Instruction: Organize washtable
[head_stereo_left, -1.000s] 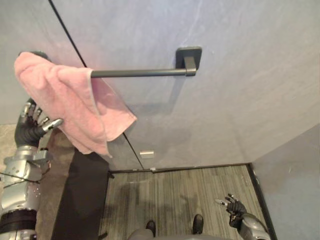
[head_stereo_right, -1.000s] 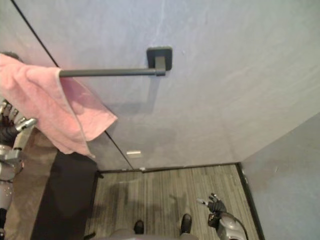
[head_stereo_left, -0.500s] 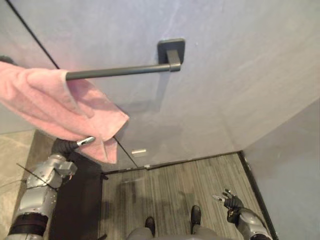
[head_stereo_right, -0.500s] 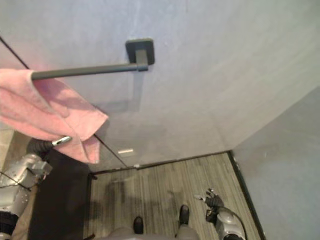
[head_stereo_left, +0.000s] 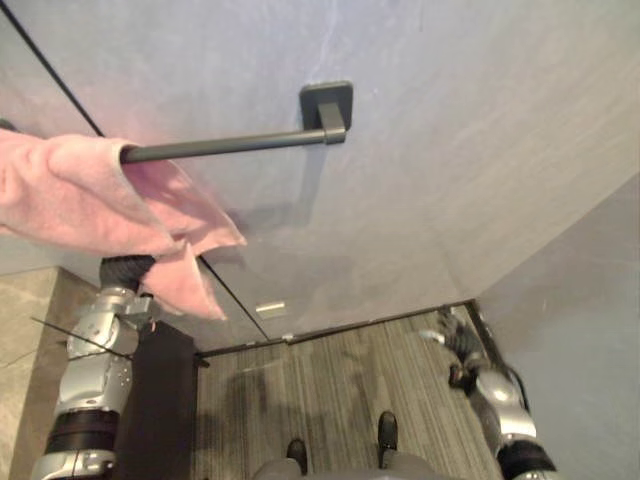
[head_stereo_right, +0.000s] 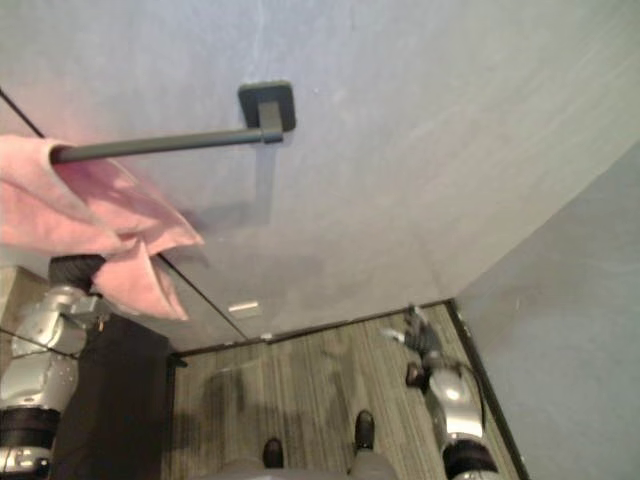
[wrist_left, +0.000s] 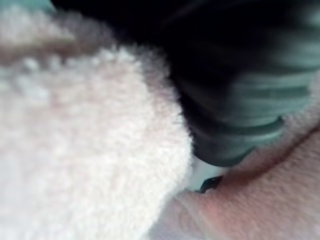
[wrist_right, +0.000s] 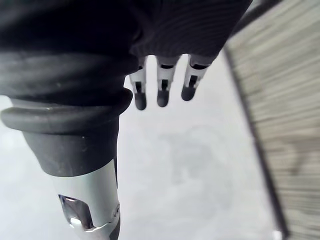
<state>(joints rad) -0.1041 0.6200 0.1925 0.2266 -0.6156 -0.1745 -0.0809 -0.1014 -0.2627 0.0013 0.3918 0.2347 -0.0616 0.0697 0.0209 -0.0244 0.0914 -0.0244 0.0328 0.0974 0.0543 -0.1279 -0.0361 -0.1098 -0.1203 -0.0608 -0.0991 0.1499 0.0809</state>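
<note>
- The right hand (head_stereo_left: 458, 350) is held low over the floor (head_stereo_left: 330, 385), close to the wall. Its fingers (wrist_right: 160, 87) are straight and nothing is held. It is found higher than a second ago.
- The left hand (wrist_left: 235, 110), seen beside the pink towel (head_stereo_left: 80, 205) a second ago, is now buried under it. Its fingers are hidden, so the grasp cannot be told.
- The towel is draped over the left end of the towel bar (head_stereo_left: 230, 147) and is bunched upward. The hanging is judged not yet finished.
</note>
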